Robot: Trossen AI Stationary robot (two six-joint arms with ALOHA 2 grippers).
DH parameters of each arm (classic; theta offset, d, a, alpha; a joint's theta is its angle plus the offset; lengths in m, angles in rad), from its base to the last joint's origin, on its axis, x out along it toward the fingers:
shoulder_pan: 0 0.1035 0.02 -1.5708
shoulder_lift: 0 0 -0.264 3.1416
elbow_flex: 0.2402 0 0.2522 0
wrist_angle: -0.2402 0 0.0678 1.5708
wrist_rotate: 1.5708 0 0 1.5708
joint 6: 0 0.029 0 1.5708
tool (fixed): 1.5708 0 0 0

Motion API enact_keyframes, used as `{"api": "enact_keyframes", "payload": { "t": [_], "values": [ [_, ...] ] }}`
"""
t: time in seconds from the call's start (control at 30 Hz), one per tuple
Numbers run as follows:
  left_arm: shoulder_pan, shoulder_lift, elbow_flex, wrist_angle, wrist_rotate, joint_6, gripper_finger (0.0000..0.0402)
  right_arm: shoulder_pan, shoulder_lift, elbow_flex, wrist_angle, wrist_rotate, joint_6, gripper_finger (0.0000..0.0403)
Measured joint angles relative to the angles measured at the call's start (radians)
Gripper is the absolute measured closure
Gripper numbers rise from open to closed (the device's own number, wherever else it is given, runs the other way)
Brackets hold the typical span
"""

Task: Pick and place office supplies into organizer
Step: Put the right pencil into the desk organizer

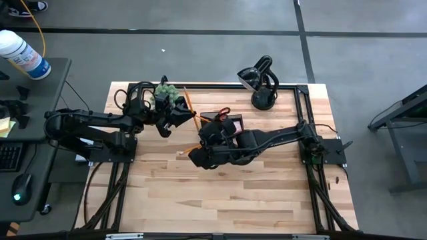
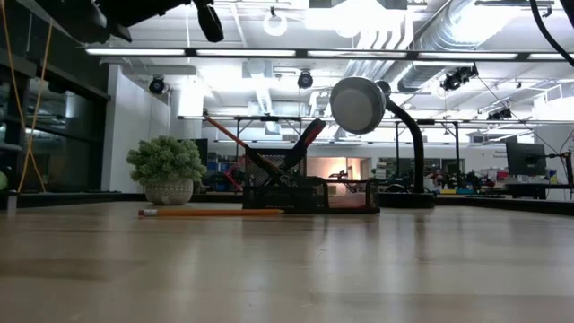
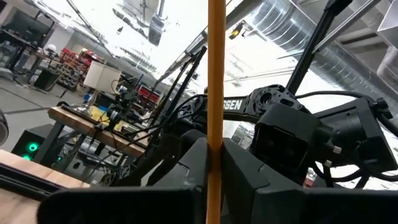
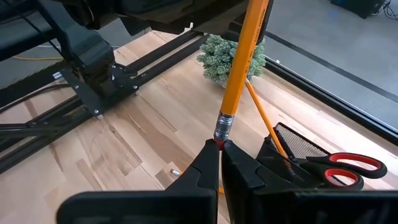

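Pencil (image 4: pixel 239 68) pinched between both my hands.
My right hand (image 4: pixel 219 163) clamps its eraser end, my left hand (image 3: pixel 214 163) its shaft; light, stiff, slippery, so grip mid-shaft.

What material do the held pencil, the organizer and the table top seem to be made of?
The pencil: probably wood, glossy orange paint, with a ridged silver metal ferrule near the eraser. The organizer: likely black metal mesh, as its wall shows a fine grid. The table top: pale wood in butcher-block style, with visible grain and joined strips, matte.
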Motion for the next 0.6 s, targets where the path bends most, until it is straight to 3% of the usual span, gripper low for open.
{"api": "enact_keyframes", "payload": {
  "t": [0.27, 0.6],
  "values": [
    [0.000, 0.000, 0.000, -0.001, -0.015, 0.009, 0.0393, 0.000, 0.000, 0.000, 0.000, 0.001, 0.000, 0.0379],
    [0.001, 0.000, 0.000, -0.003, -0.060, 0.075, 0.0399, 0.002, 0.000, 0.000, 0.003, -0.025, 0.000, 0.0274]
  ]
}}
